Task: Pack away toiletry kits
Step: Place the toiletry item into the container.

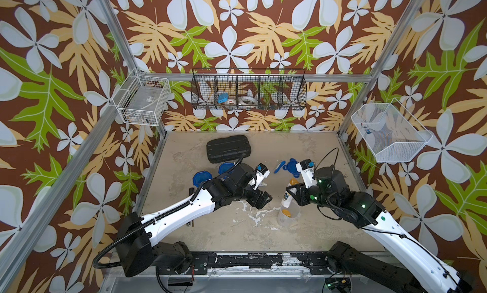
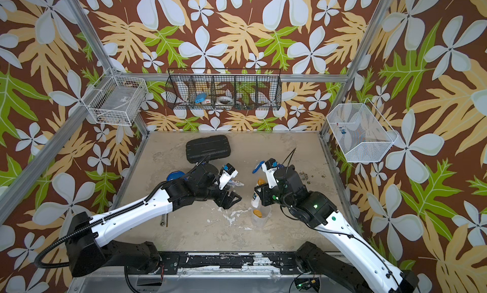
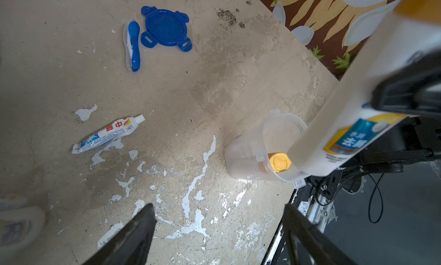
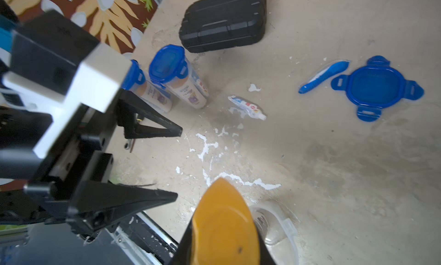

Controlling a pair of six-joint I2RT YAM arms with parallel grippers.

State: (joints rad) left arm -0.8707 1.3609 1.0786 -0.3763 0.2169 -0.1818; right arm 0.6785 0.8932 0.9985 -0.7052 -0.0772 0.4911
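My right gripper [image 1: 292,193] is shut on a white bottle [image 3: 346,108] with an orange cap [image 4: 224,225], held tilted over the open clear tumbler [image 1: 288,220]. Another orange-capped bottle [image 3: 279,162] stands inside that tumbler. My left gripper [image 3: 218,209] is open and empty, just left of the held bottle. A toothpaste tube [image 3: 111,134] lies on the table, and farther back a blue toothbrush [image 3: 133,45] lies beside a loose blue clip lid [image 3: 165,27]. Two lidded tumblers [image 4: 176,77] stand behind the left arm with bottles inside.
A black ribbed case [image 1: 228,148] lies at the back of the table. A small wrench [image 2: 163,220] lies beside the left arm. Wire baskets hang on the left wall [image 1: 142,99], back wall [image 1: 249,90] and right wall [image 1: 390,131].
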